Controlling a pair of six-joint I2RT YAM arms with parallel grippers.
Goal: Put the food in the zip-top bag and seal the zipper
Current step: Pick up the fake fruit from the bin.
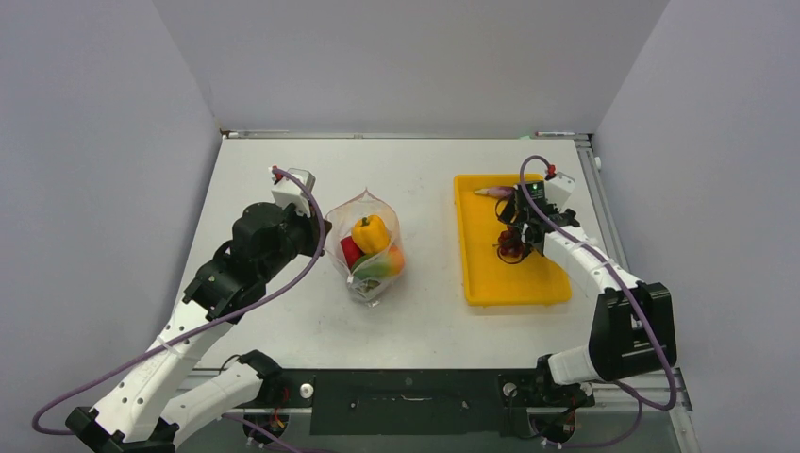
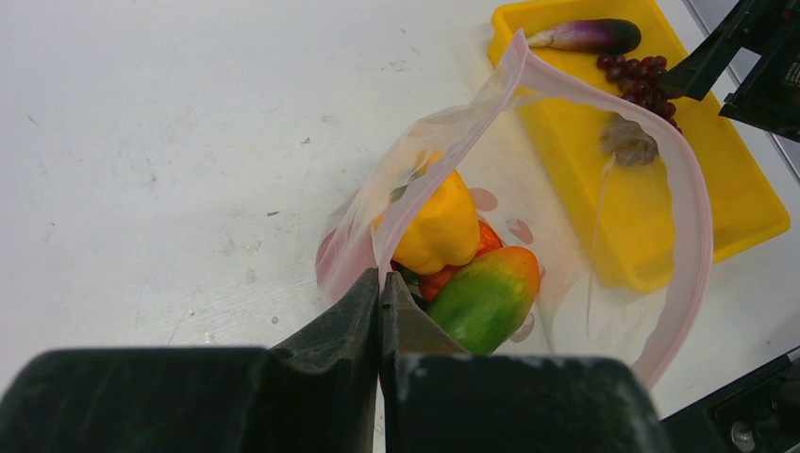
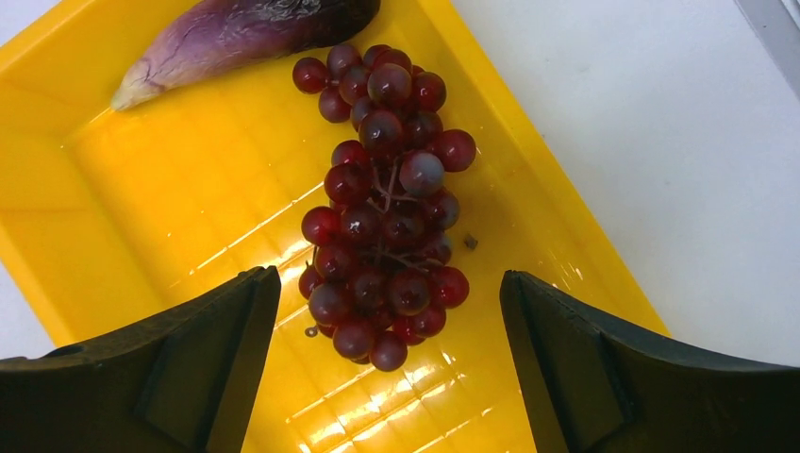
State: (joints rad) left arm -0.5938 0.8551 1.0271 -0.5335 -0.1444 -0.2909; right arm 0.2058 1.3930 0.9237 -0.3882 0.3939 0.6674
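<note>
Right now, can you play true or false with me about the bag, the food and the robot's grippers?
1. The yellow pepper is inside the bag. True.
2. The grapes are in the bag. False: the grapes lie in the yellow tray.
3. The right gripper is open over the grapes. True.
4. The left gripper is wide open. False: the left gripper is shut on the bag's edge.
5. The eggplant is in the bag too. False: the eggplant lies in the tray.
</note>
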